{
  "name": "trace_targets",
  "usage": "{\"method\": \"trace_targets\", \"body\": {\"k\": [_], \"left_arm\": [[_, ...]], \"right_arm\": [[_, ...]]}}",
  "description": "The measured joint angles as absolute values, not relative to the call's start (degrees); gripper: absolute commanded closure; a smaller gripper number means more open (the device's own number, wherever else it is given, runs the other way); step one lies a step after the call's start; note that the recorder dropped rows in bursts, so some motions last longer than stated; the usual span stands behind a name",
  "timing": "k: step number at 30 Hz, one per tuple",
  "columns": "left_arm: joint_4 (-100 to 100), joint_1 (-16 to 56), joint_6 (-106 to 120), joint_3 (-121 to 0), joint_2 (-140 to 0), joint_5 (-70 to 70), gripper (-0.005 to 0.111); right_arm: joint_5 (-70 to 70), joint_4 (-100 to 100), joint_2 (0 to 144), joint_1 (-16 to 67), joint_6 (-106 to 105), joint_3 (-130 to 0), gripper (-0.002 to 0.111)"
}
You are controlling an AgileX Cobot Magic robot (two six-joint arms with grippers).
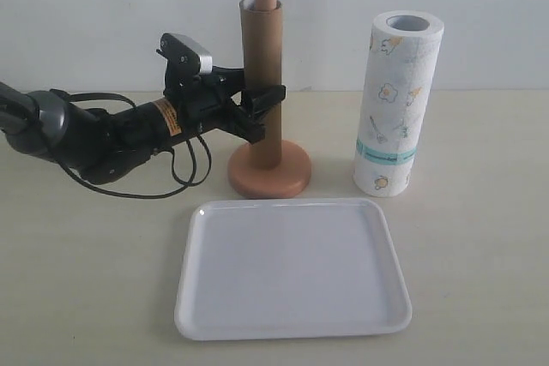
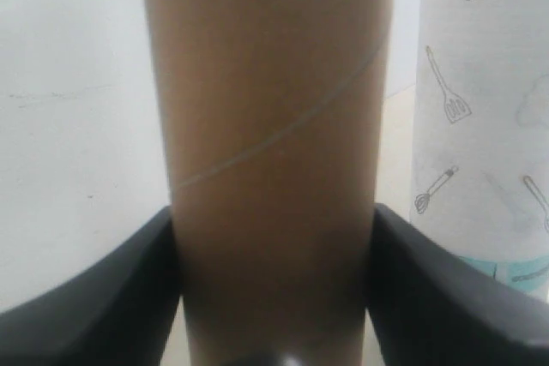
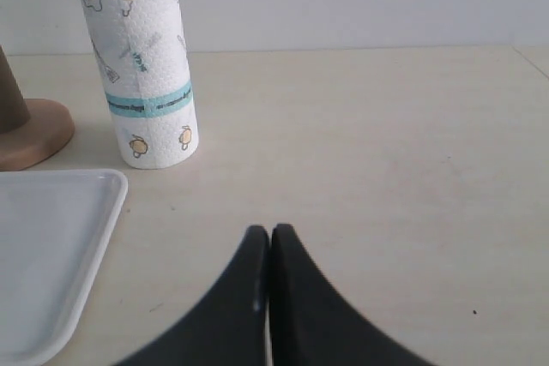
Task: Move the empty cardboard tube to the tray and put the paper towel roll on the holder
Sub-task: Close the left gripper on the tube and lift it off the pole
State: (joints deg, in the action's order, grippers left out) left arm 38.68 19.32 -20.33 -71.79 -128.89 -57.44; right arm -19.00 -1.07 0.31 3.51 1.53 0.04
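Worktop (image 1: 480, 255): pale and flat; carries every item.
Tray (image 1: 292, 205): white, with nothing on it, just in front of the holder's base; judged the landing place for the tube.
Holder (image 1: 268, 173): wooden disc base with an upright post. The post tip shows above the tube, so the post is occupied and cannot yet take the roll.
Paper towel roll (image 1: 399, 105): stands on end near the holder, not touching it, on the right arm's side; probably waits for a free post.
Empty cardboard tube (image 1: 261, 49): sleeved upright over the post; must slide off upward first.
Left claw (image 1: 262, 114): pinches the tube below its middle, one finger on each flank, reaching in sideways, which suits a straight lift along the post.
Right claw (image 3: 270, 250): fingers pressed together, holding nothing, over bare worktop, apart from the roll; judged idle.
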Motion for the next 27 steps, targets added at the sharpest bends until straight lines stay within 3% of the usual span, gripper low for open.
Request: {"method": "trace_targets", "body": {"k": [3,27], "left_arm": [[38.68,19.32,-20.33,-71.79,-128.89,-57.78,0.103],[39.11,19.35,-22.42,-71.79,-115.21,-53.66,0.103]], "right_arm": [[-19.00,-1.07,0.31,3.51,1.53,0.04,0.108],[-19.00,-1.07,0.31,3.51,1.53,0.04,0.108]]}}
